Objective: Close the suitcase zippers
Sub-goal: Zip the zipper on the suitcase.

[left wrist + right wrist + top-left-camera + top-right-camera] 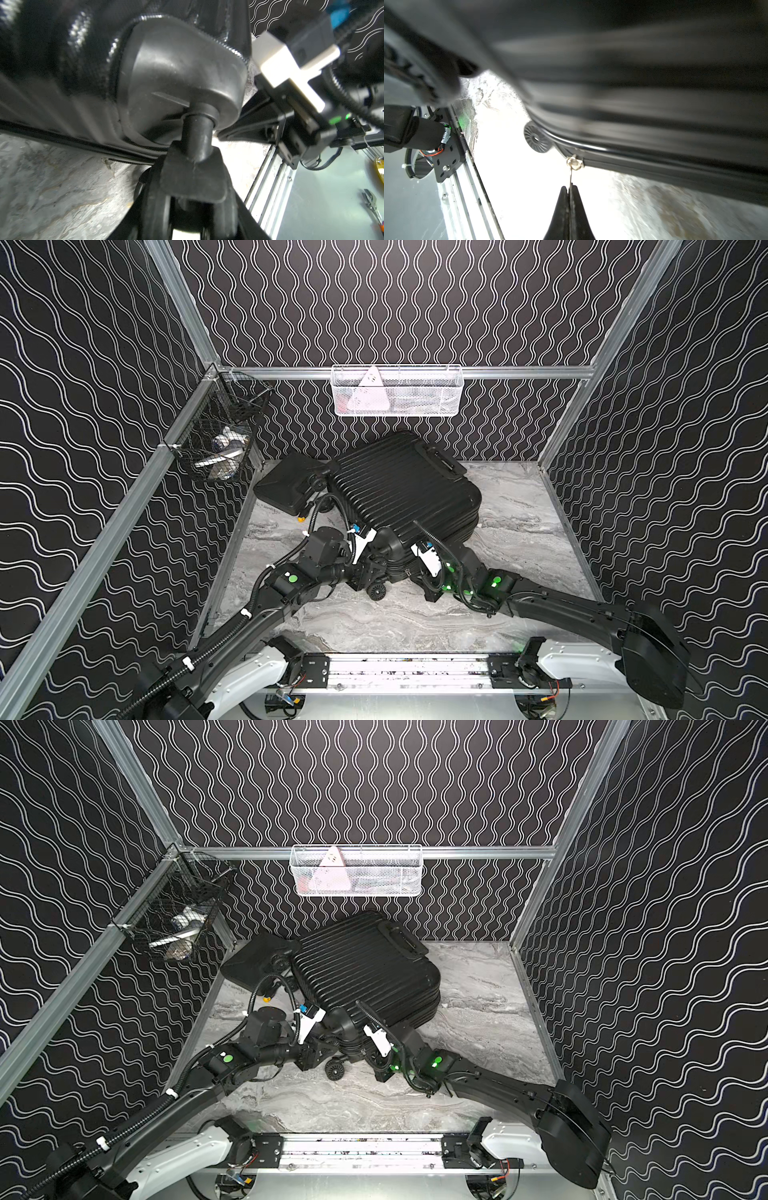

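The right gripper (pixel 569 190) is pinched fully together on the thin metal pull (pixel 571 176). The pull hangs from a slider (pixel 574 163) on the zippers (pixel 633 164), which run along the seam under the ribbed shell. The left gripper (pixel 192 187) is partly closed and appears to clamp the caster (pixel 197 141) at the near corner, bracing the case. Both work at the 6 o'clock end of the suitcase (pixel 399 489), which lies flat with its shells together in the middle of the marble counter (pixel 519 539). Its handle end points toward 1 o'clock, and a flat black case (pixel 286 485) sits against it at 10 o'clock. The pull is slim and held only at the fingertips, so a tug angled away from the track could slip it free. The curved corner by the wheel (pixel 536 138) is a likely place for the slider to bind. If the hold on the caster gives, the whole case could skid on the smooth counter instead of the zip running. Only the right wrist view shows the pinch and the slider, because in both top views the arms hide that seam. The top views alone show how the suitcase lies, and the left wrist view alone shows the caster between the jaws.
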